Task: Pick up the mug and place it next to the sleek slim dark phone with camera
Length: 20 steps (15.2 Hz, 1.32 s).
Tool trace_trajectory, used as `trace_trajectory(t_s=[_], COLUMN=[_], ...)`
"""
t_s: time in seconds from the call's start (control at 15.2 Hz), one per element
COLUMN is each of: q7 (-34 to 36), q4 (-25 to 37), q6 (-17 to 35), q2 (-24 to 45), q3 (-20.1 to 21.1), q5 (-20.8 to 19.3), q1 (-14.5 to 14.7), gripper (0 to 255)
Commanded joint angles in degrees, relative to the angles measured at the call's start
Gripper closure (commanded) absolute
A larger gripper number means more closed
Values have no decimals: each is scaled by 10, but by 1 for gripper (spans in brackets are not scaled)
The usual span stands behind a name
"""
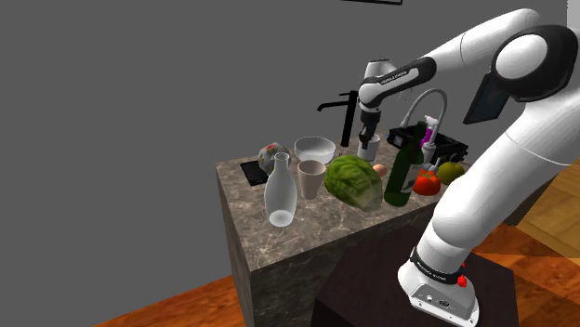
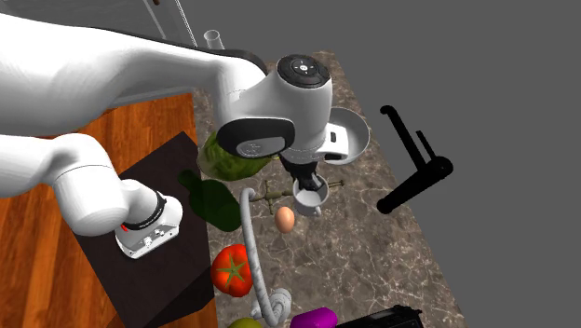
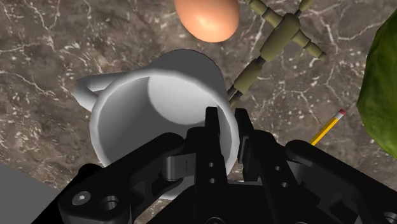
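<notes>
Where the shoulder view looks over the dark marbled surface (image 1: 307, 228), the strip in front of the clear glass carafe (image 1: 281, 190) is bare. The dark phone (image 1: 253, 171) lies flat near the far corner on that view's left, close to the edge. From the stand the white arm arches up and over, dropping its tool (image 1: 369, 141) straight down onto the white mug (image 1: 370, 150) behind the lettuce (image 1: 353, 181). A tan cup (image 1: 310, 178) and a pale bowl (image 1: 314, 149) stand between mug and phone.

Seen in the second exterior view, the wrist stands upright over the mug (image 2: 310, 196). An egg (image 2: 285, 219) is just beside it, and open marble runs toward the black faucet (image 2: 414, 177).

Through the wrist view, the tool (image 3: 228, 143) is narrow, pinching the mug's (image 3: 153, 108) wall on the side away from its handle, with one finger inside and one outside. The mug's inside shows plain white. A pencil (image 3: 327, 127) and a jointed wooden figure (image 3: 280, 38) lie near it.
</notes>
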Motion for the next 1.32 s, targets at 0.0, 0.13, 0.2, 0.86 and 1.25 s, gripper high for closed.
trace_trajectory(t_s=[0.0,0.13,0.2,0.86,1.25], q7=[1,1,1,-1,-4], q4=[11,21,27,86,125], q6=[-18,-34,-43,-122,-167], q2=[-7,-14,-17,-38,-44], q3=[3,6,7,18,24], q5=[-1,-2,-2,-1,1], q1=[0,0,0,2,4], gripper=[255,255,255,255,255])
